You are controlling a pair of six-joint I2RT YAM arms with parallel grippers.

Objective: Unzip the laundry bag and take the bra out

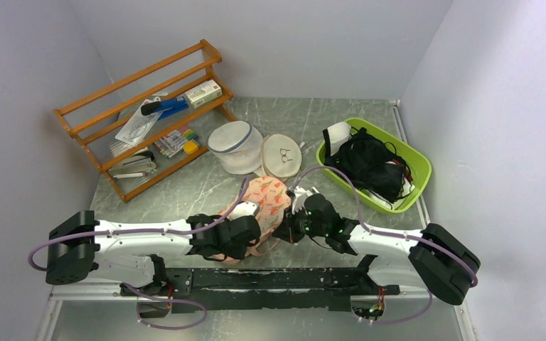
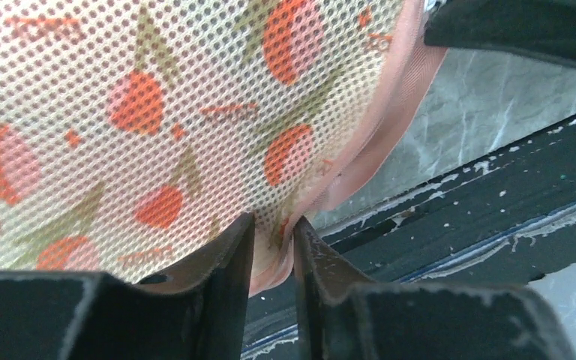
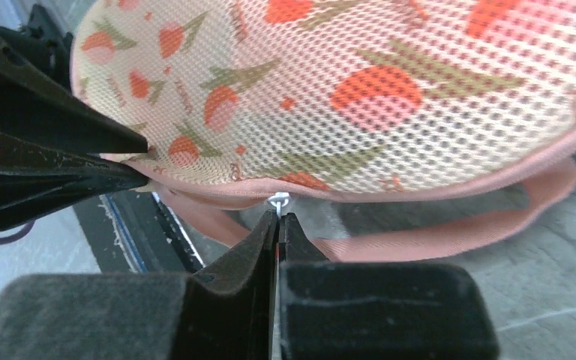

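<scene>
Straddling the probably light, limp peach-pink flower-print mesh laundry bag's rim with the left hand's parted fingers, near-centre on the grey worktop point(image 1: 199, 188), and clamping its tiny, likely slippery white zip pull point(image 3: 279, 201) in the closed right hand point(image 3: 278, 214).

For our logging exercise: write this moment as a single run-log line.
step: unzip bag | left gripper: partly open around laundry bag edge | right gripper: shut on zip pull | bra: not visible

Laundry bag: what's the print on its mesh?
Red-orange flowers with green leaves on pale peach; the laundry bag shows best in right wrist view.
</scene>
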